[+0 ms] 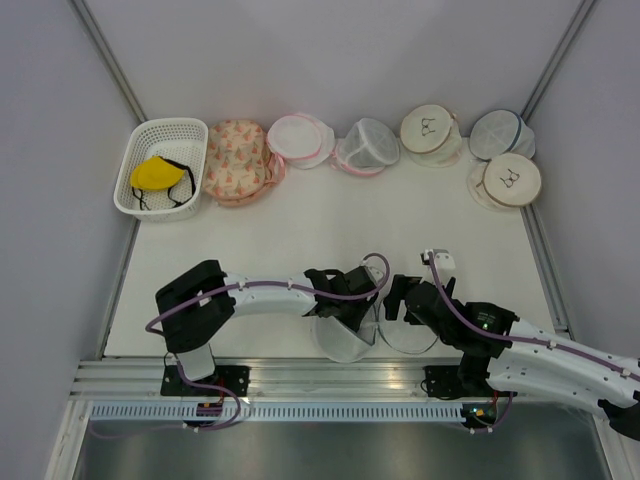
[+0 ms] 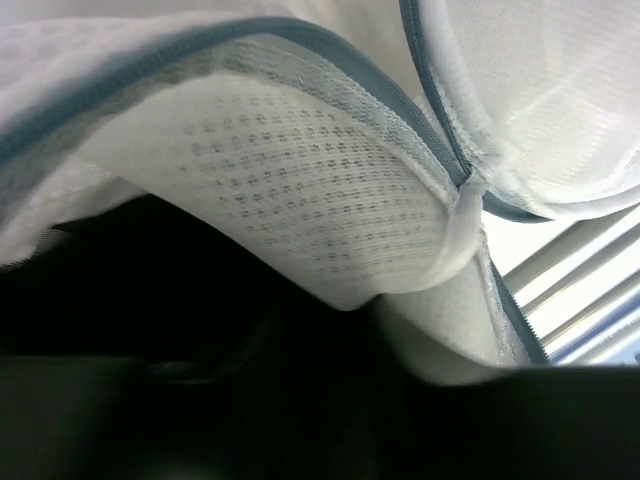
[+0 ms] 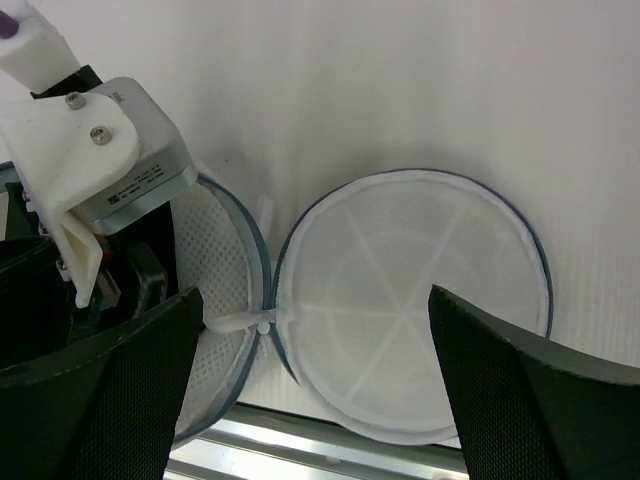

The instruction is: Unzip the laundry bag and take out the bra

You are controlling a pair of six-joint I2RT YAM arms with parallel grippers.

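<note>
White worktop with the laundry bag lying unzipped at the middle of its near edge. Its two round mesh halves are spread side by side and joined at the blue zip rim, the right half flat, the left half cupped. A white basket stands at the far left corner, and smaller round bags line the far edge. The right gripper hangs over the join of the halves, fingers wide apart with nothing held; the left gripper sits at the left half, mesh draped across it, so whether it is open or closed cannot be told.
</note>
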